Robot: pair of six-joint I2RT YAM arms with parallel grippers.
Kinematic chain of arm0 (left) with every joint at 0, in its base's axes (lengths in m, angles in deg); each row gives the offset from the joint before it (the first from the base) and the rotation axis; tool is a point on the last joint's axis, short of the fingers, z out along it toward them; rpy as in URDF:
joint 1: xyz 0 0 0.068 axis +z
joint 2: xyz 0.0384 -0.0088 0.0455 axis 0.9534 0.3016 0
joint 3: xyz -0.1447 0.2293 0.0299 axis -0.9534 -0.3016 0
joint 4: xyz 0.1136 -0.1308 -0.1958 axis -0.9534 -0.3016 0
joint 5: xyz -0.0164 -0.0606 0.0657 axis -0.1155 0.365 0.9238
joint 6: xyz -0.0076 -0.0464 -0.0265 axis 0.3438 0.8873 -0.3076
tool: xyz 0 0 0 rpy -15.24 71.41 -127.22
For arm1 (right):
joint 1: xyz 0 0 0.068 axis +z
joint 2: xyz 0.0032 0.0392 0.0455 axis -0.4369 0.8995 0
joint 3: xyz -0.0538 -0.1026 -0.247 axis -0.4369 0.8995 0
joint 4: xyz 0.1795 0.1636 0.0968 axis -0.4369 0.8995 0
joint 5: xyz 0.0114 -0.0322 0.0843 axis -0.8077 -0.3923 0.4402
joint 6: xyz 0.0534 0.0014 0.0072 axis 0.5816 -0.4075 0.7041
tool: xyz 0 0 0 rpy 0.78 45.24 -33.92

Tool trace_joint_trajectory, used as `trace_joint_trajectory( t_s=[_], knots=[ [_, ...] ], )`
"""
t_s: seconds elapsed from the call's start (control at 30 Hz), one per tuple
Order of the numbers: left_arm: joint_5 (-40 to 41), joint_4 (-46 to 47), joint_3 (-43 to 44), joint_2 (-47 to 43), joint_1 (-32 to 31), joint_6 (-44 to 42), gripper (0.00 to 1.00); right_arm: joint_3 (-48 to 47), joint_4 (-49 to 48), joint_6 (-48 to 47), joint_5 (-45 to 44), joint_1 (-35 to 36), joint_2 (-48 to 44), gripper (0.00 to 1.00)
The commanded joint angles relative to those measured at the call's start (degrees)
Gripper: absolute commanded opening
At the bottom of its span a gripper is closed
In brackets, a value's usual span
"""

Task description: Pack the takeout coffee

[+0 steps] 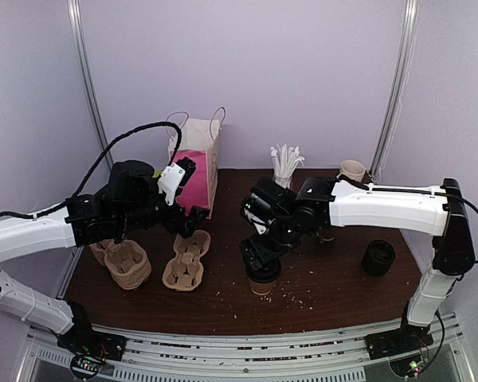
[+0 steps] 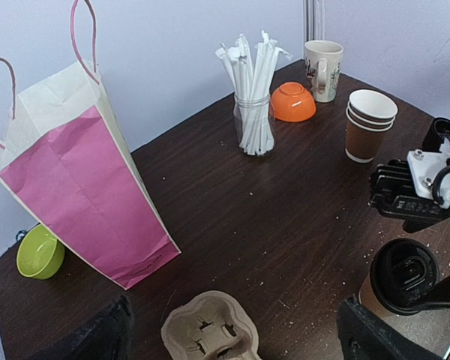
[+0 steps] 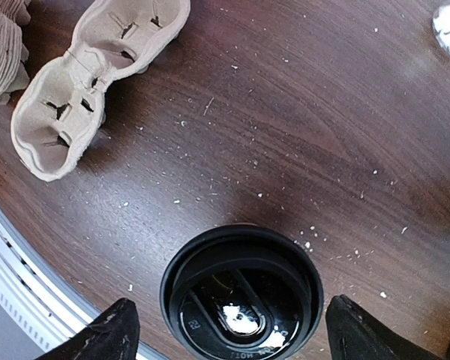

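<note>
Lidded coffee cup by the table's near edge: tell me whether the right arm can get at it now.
Probably yes. The right gripper hangs directly over the lidded cup, its fingers spread to either side of the black lid with gaps, and nothing lies between.

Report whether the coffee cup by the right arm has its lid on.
On. The black lid sits flat over the cup, covering its mouth in both wrist views.

Pale lavender walls (image 1: 303,72) back a dark wooden surface (image 1: 327,294) flecked with crumbs; slim metal poles (image 1: 88,79) rise behind it, and a ridged metal rail (image 1: 247,350) edges its front.
</note>
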Motion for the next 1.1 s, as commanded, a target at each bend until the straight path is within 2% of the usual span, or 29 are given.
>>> trace_joint_trajectory(
  t_s=[0.0,0.17,0.4,0.57,0.93,1.07],
  knots=[
    [-1.12,1.36,1.30,-0.03,0.26,0.64,0.98,2.47,-0.58,4.22,-0.60,1.64,-1.52,0.90],
    [-1.55,1.10,1.31,-0.11,0.19,0.89,0.98,2.06,0.47,2.80,-0.45,2.18,0.20,0.91],
    [-1.89,0.84,1.38,0.03,0.27,1.12,0.98,2.92,1.12,2.60,-2.26,2.27,0.60,0.86],
    [-2.28,0.76,1.53,0.53,0.23,1.27,0.98,3.36,1.13,2.99,-4.61,2.19,0.32,0.90],
    [-2.41,0.57,1.62,0.86,0.22,1.38,0.98,3.31,1.11,2.13,-4.47,2.25,1.07,0.90],
    [-2.44,0.57,1.64,0.85,0.22,1.34,0.98,3.74,0.98,1.86,-3.01,2.26,1.08,0.86]
  ],
)
